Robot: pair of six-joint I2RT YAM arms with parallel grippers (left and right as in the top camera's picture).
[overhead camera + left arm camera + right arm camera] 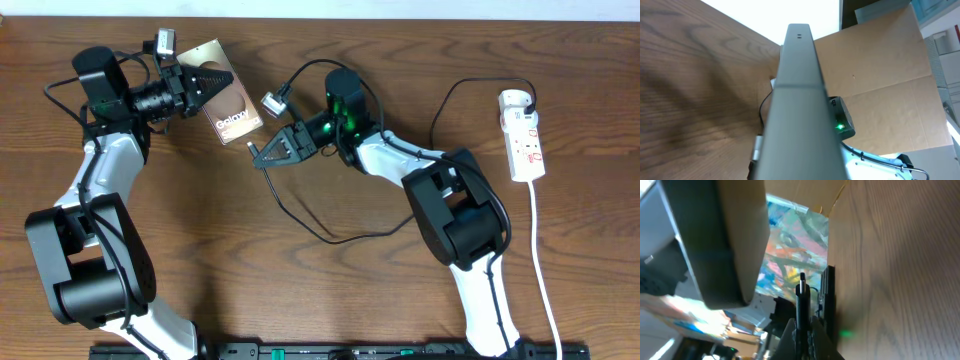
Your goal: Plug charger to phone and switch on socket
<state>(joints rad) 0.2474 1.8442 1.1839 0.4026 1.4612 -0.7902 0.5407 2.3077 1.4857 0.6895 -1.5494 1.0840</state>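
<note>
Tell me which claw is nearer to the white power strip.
The right claw. It holds the charger near the middle of the table, far left of the power strip. The left claw, gripping the phone, sits even farther left.

We note a brown wood-grain table [330, 310] carrying a narrow white plastic power strip [524, 140], its white cord [545, 280] and a looping thin black cable [330, 240].
</note>
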